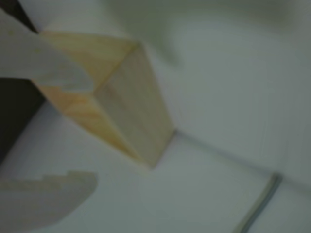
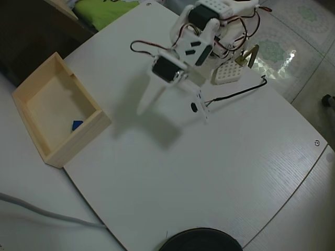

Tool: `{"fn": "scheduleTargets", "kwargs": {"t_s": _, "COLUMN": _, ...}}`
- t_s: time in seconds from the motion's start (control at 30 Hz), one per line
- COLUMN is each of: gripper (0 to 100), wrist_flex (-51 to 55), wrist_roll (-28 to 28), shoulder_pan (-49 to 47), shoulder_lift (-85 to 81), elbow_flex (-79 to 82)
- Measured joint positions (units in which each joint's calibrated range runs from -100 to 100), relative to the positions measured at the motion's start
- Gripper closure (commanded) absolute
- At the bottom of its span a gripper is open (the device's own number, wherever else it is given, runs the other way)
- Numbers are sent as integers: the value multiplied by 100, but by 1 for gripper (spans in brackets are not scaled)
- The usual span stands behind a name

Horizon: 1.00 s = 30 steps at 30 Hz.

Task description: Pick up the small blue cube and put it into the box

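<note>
My two pale fingers frame the left edge of the wrist view, one (image 1: 43,63) at the top left, the other at the bottom left, with a wide gap between them: spread apart, nothing pinched. Midway between the tips my white two-finger gripper (image 1: 92,131) has only the wood and the table behind it. Wrist view is blurred. Just past the upper finger: the rectangular lidless box of pale unpainted wood (image 1: 131,107), seen corner-on, one outer wall in full view, inside hidden from here. Beyond the box, the flat white table top (image 1: 233,97), and a thin grey cable (image 1: 260,204) running off the lower right. Overhead view: my gripper (image 2: 172,112) hangs above the middle of the table (image 2: 209,178), fingers parted in a V, shadow on the surface below; it is well apart from the box (image 2: 84,130), which sits to its left by the table's left edge. The tiny bright blue cube (image 2: 77,125) lies on the box floor, near the wall closest to me, apart from my fingers. Behind my arm, a small white perforated block (image 2: 226,72) rests on the table with a black wire (image 2: 235,94) trailing beside it. At the bottom edge, a dark round object (image 2: 199,241), partly cut off. Far top left, something lime green (image 2: 102,11) off the table.
</note>
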Motion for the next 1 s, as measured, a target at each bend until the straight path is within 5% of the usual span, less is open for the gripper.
{"fn": "scheduleTargets", "kwargs": {"t_s": 0.33, "gripper": 84, "wrist_flex": -401, "wrist_roll": -637, "shoulder_pan": 287, "shoulder_lift": 0, "elbow_flex": 498}}
{"fn": "scheduleTargets", "kwargs": {"t_s": 0.9, "gripper": 85, "wrist_flex": -401, "wrist_roll": -684, "shoulder_pan": 287, "shoulder_lift": -17, "elbow_flex": 1068}}
{"fn": "scheduleTargets", "kwargs": {"t_s": 1.0, "gripper": 92, "wrist_flex": -401, "wrist_roll": -684, "shoulder_pan": 287, "shoulder_lift": -17, "elbow_flex": 1068}}
